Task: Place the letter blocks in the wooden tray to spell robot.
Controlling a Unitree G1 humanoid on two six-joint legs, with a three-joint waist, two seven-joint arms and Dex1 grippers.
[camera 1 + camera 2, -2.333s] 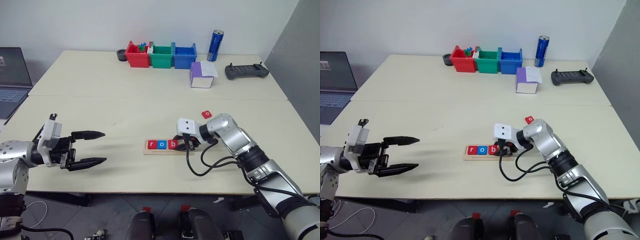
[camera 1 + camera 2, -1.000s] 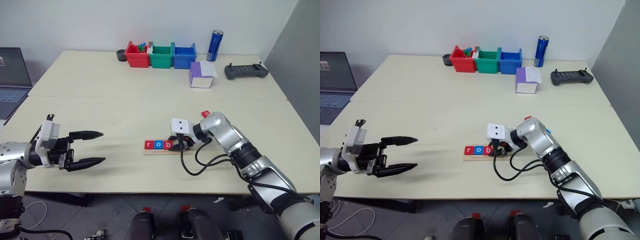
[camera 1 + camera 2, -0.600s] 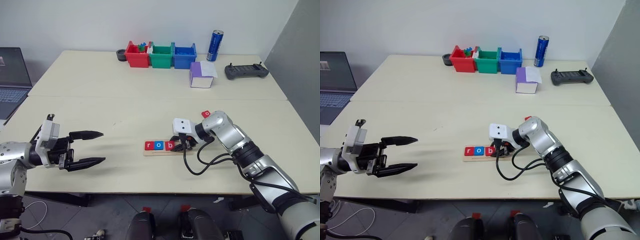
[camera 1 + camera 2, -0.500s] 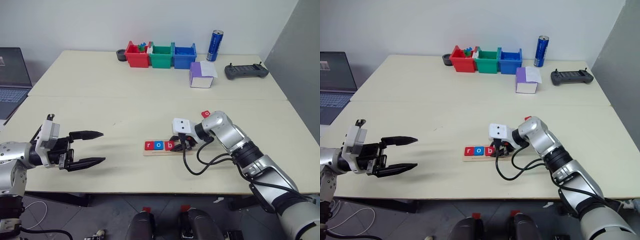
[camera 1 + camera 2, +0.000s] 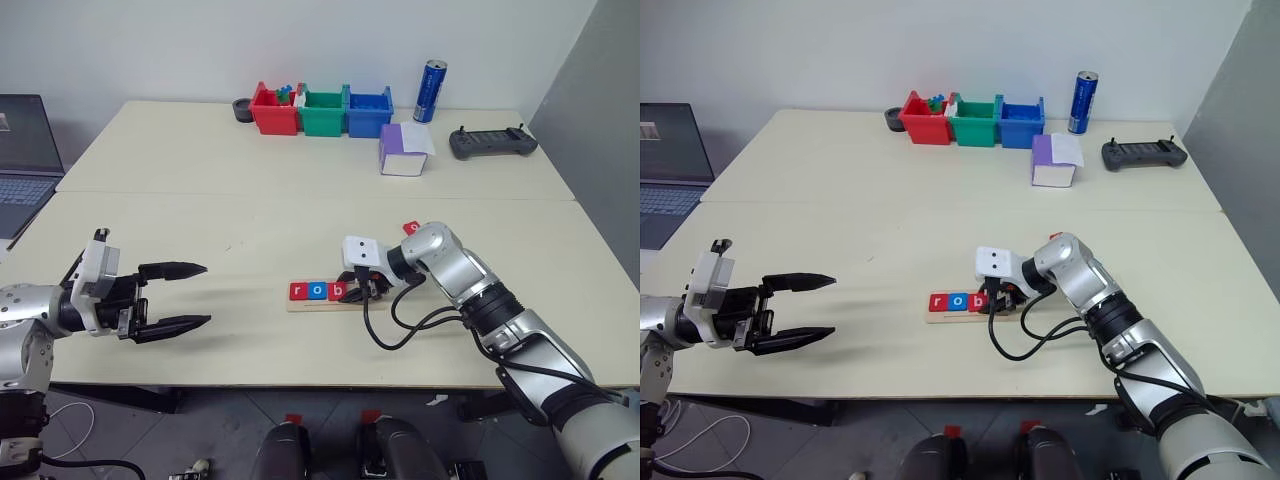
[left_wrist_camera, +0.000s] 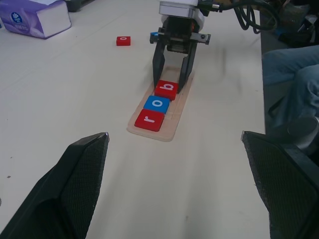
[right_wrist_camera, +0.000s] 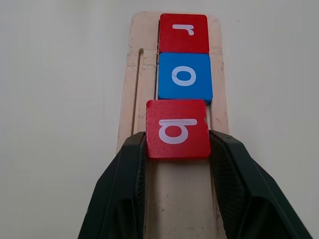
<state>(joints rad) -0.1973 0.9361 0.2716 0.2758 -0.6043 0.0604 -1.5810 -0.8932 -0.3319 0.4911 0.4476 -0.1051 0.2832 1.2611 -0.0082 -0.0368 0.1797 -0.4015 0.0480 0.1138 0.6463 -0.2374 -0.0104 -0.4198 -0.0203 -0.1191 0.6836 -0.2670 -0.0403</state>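
Right claw (image 7: 177,149) is down on the wooden tray (image 7: 130,94), its two black fingers pinching the red b block (image 7: 177,128) from either side. That block sits on the tray just to the right of the blue o block (image 7: 184,75) and the red r block (image 7: 183,33). Out on the counter (image 5: 250,180), a loose red block (image 6: 123,41) lies well apart. Left claw (image 5: 190,295) hangs wide open, holding nothing.
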